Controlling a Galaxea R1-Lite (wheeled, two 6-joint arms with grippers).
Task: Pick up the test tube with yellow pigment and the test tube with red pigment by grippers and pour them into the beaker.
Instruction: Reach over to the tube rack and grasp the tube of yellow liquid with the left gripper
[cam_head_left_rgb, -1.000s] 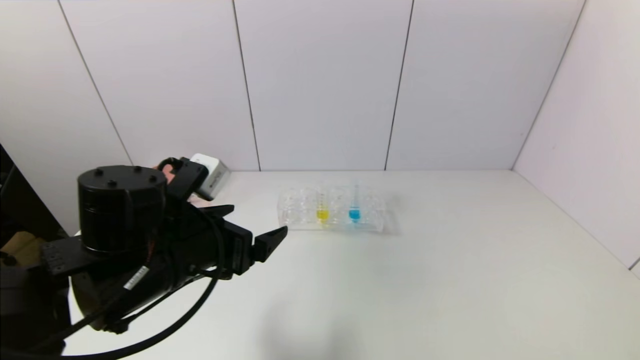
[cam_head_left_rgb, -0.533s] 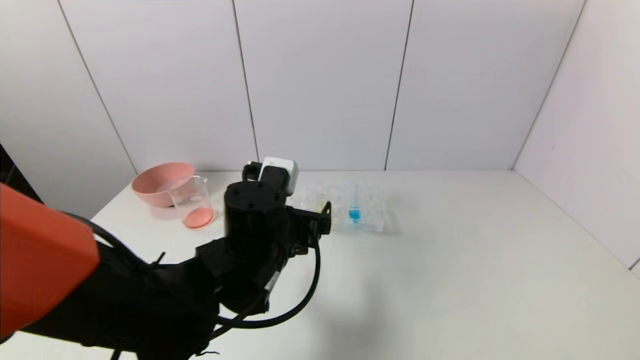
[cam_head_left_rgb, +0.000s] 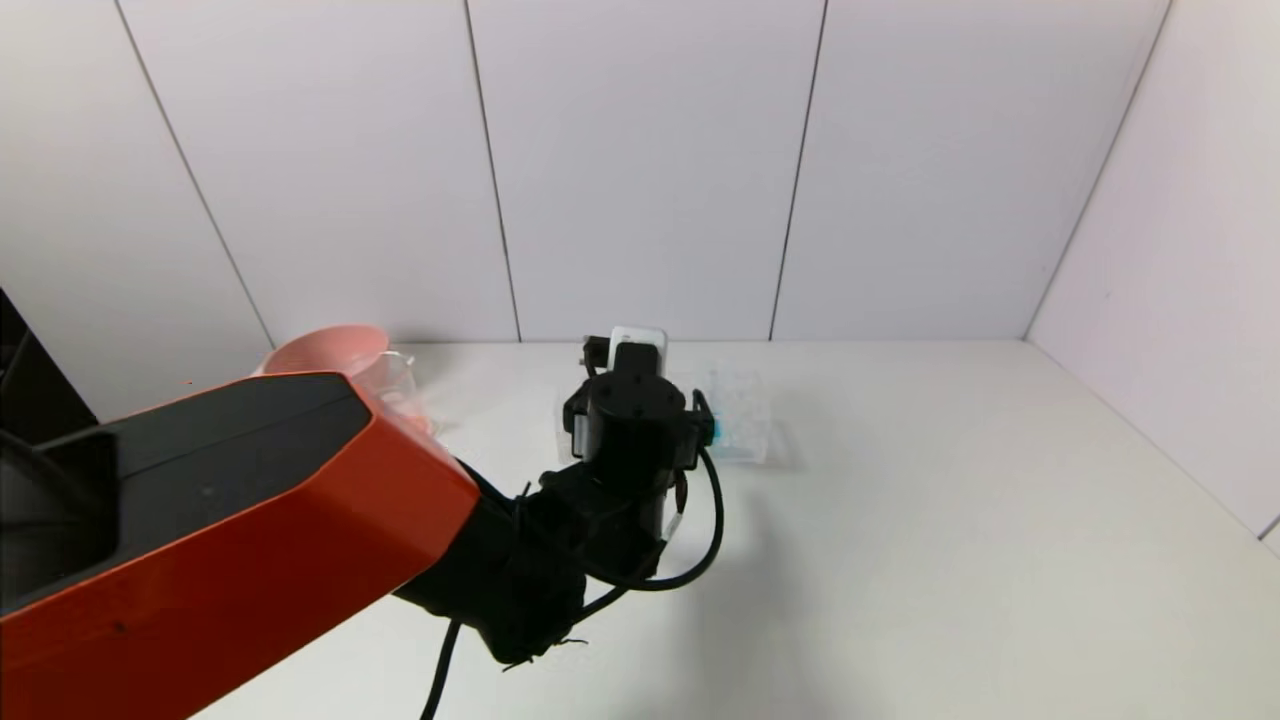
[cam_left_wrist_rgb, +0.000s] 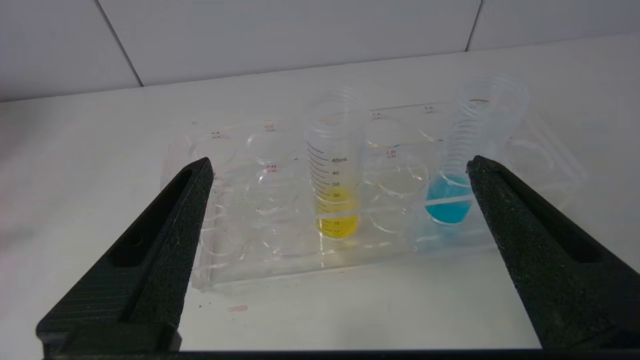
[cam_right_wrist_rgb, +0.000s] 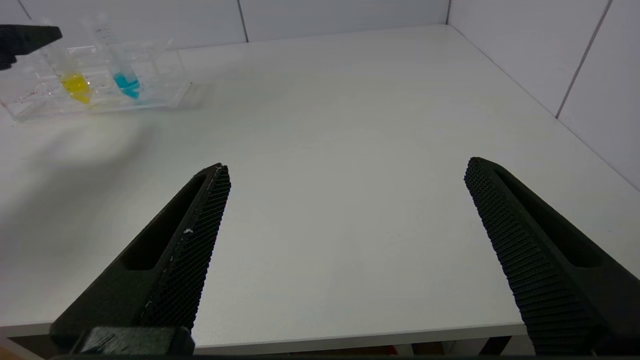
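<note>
The test tube with yellow pigment stands upright in a clear rack. My left gripper is open, its two black fingers wide apart just in front of the rack, with the yellow tube centred between them and untouched. In the head view the left wrist hides that tube. The beaker shows only partly behind my orange upper arm at the back left. The test tube with red pigment is out of view. My right gripper is open and empty over the table's near edge.
A tube of blue liquid leans in the rack beside the gripper's right-hand finger. A pink bowl sits behind the beaker by the back wall. The white table stretches to the right, walled on its far and right sides.
My left arm has swung from the table's left side forward and right to the rack. It now covers the yellow tube and most of the beaker in the head view. Its jaws stayed wide.
</note>
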